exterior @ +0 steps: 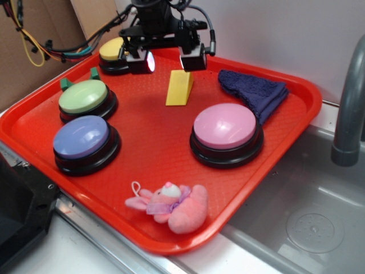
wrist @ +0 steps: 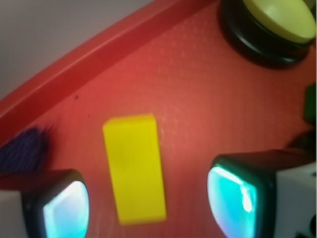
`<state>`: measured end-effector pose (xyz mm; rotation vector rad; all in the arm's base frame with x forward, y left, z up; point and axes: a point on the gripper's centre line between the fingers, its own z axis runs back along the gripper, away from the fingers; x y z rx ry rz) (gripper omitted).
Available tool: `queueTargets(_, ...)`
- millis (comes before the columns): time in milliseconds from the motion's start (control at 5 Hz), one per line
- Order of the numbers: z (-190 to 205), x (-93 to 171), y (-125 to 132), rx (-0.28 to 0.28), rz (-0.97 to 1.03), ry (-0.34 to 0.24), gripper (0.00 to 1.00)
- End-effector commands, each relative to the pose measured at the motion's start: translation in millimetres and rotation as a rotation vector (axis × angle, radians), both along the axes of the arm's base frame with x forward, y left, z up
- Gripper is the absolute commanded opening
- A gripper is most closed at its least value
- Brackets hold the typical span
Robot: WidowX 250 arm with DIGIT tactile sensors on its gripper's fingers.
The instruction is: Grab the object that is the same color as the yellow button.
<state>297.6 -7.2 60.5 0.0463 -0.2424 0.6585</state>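
Yellow wedge block (exterior: 179,88) stands on the red tray (exterior: 154,142), toward its far side, between the yellow button (exterior: 112,50) and the purple cloth (exterior: 254,93), apart from both. The exterior view shows it upright on its base with the sloped face turned to the front. The gripper (exterior: 171,60) hangs just behind and above it, fingers spread wide and holding nothing; one finger (exterior: 193,57) sits over the wedge's top right, the other near the yellow button.

From the wrist view, the wedge block (wrist: 134,168) appears as a long yellow rectangle lying between the two finger pads (wrist: 232,196), which glow bluish-green, with red tray (wrist: 163,84) showing on either side of it, so neither pad touches it. That view also catches the yellow button (wrist: 280,20) on its black base at the upper right, a fringe of the purple cloth (wrist: 22,148) at the left edge and a bit of green at the right edge.

Only the exterior view takes in the light green button (exterior: 84,96), the blue button (exterior: 81,137), the pink button (exterior: 225,125), the pink plush toy (exterior: 171,204) at the tray's near edge, and the sink (exterior: 302,217) with its grey faucet (exterior: 348,108) to the right.
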Motion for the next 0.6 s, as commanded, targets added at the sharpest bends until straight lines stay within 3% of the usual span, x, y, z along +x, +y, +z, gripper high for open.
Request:
queueTargets(0, -13.7, 18.2, 13.7, 0.013, -0.007, -0.032, 1.00)
queueTargets(400, -22.6, 18.6, 12.8, 0.012, -0.015, -0.037, 1.00)
